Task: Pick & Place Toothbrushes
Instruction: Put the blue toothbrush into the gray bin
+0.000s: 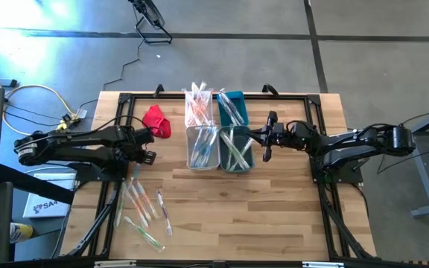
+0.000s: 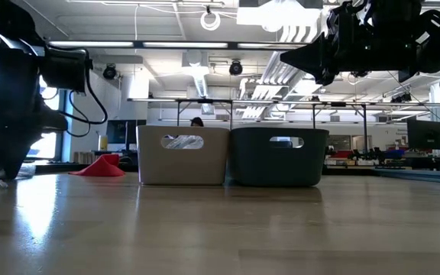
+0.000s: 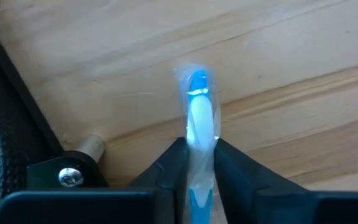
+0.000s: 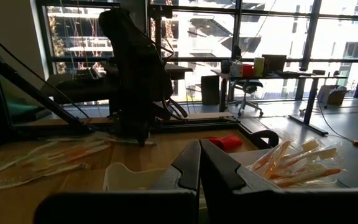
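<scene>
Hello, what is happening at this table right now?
The left gripper is down at the table, its jaws closed on a blue toothbrush in a clear wrapper. More toothbrushes lie loose on the wood nearby. The right gripper hangs shut and empty above the teal bin. Four bins in the middle already hold brushes.

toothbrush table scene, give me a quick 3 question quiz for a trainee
1. True or false: the left gripper is closed on a blue toothbrush.
2. How many bins sit mid-table? A) two B) four C) six
3. Fill in: the red cloth lies on the ___ arm's side of the bins.

Key: 1 true; 2 B; 3 left. The right gripper is shut and empty above the teal bins, while loose toothbrushes lie on the wooden table near the left arm.
</scene>
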You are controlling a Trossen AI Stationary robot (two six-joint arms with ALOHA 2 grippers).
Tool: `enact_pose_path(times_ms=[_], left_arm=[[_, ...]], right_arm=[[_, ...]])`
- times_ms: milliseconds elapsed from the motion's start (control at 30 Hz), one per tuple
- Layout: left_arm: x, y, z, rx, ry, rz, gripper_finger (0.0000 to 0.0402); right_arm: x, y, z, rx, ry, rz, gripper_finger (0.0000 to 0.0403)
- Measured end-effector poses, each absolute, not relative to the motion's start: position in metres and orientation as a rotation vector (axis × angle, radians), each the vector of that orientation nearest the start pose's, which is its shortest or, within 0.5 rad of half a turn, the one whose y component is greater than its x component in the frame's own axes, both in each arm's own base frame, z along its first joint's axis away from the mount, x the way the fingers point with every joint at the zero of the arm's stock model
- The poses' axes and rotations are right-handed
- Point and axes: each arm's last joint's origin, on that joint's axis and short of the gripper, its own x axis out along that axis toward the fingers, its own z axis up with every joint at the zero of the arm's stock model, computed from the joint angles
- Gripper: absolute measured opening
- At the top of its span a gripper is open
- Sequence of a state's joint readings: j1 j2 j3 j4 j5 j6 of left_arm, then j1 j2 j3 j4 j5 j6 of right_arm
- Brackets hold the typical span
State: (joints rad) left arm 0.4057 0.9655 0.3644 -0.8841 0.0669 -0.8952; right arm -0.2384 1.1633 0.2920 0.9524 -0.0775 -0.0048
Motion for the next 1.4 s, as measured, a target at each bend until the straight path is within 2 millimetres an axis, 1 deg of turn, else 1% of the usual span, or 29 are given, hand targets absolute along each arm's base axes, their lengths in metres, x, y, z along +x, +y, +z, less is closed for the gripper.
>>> enact_pose_path(times_ms=[100, 200, 300, 400, 600, 767, 900, 1067, 1233, 1400], left_arm=[[0.107, 0.044, 0.137, -1.054, 1.25, 0.916, 0.0051], [0.111, 0.046, 0.144, -1.017, 1.238, 0.885, 0.0046], [0.123, 0.051, 0.157, -0.986, 1.152, 0.827, 0.0049], [0.132, 0.054, 0.166, -0.971, 1.088, 0.756, 0.005], [0.153, 0.06, 0.193, -0.952, 0.919, 0.562, 0.005], [0.173, 0.066, 0.225, -0.884, 0.721, 0.402, 0.005], [0.185, 0.071, 0.251, -0.785, 0.556, 0.305, 0.005], [0.194, 0.075, 0.276, -0.646, 0.37, 0.234, 0.005], [0.201, 0.078, 0.285, -0.536, 0.258, 0.217, 0.0051], [0.212, 0.084, 0.283, -0.472, 0.219, 0.235, 0.0051]], right_arm=[[0.21, -0.049, 0.205, -0.018, -0.08, -0.161, 0.0002], [0.21, -0.049, 0.205, -0.018, -0.08, -0.161, 0.0002], [0.21, -0.049, 0.205, -0.018, -0.08, -0.161, 0.0002], [0.21, -0.049, 0.205, -0.018, -0.08, -0.161, 0.0002], [0.21, -0.049, 0.205, -0.018, -0.08, -0.161, 0.0002], [0.21, -0.049, 0.205, -0.018, -0.079, -0.161, 0.0002], [0.21, -0.049, 0.205, -0.018, -0.079, -0.161, 0.0002], [0.21, -0.049, 0.205, -0.018, -0.079, -0.161, 0.0002], [0.21, -0.049, 0.205, -0.018, -0.079, -0.161, 0.0002], [0.21, -0.049, 0.205, -0.017, -0.079, -0.161, 0.0002]])
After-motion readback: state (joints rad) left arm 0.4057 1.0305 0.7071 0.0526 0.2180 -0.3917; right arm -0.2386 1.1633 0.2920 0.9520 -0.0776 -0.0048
